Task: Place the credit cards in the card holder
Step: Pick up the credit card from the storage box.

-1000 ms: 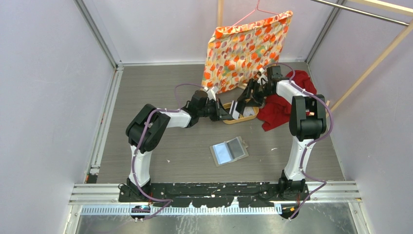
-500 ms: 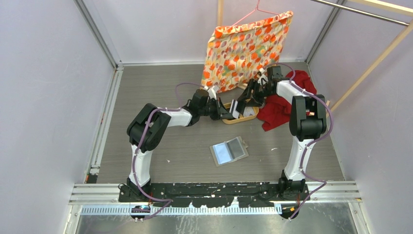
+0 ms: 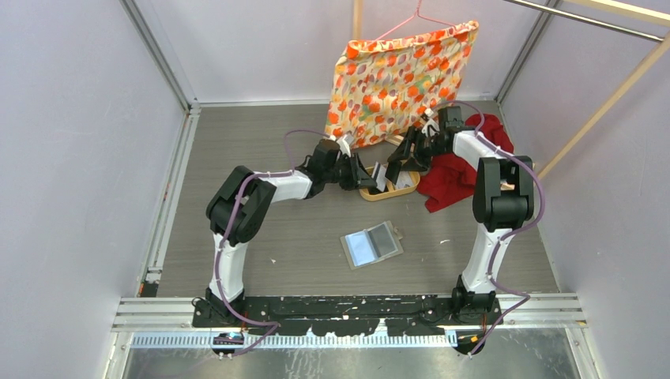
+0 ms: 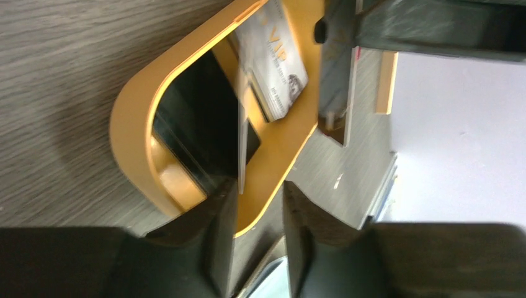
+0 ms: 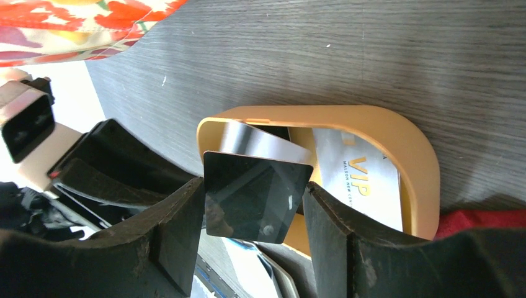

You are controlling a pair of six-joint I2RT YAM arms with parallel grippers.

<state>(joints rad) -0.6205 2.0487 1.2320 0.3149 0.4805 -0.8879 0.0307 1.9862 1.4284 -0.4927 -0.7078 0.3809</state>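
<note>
The card holder (image 3: 372, 244) lies open on the table, pale inside up, nearer than both grippers. The tan tray (image 3: 371, 192) holds the credit cards: a white VIP card (image 5: 360, 180) lies flat in it and a silvery card (image 5: 260, 141) leans up behind. My right gripper (image 5: 254, 217) is shut on a black card (image 5: 257, 197), gripped by its edges and raised over the tray (image 5: 384, 124). My left gripper (image 4: 260, 205) is open with a narrow gap over the tray rim (image 4: 133, 124). The silvery card ends at its left fingertip, not between the jaws.
An orange flowered cloth (image 3: 399, 75) hangs on a hanger just behind the tray. A red cloth (image 3: 458, 170) lies to the tray's right under the right arm. Grey walls close in the table, and wooden rods stand at the right.
Both grippers have shifted slightly over the tray, the right one with the black card. The card holder has not moved.
</note>
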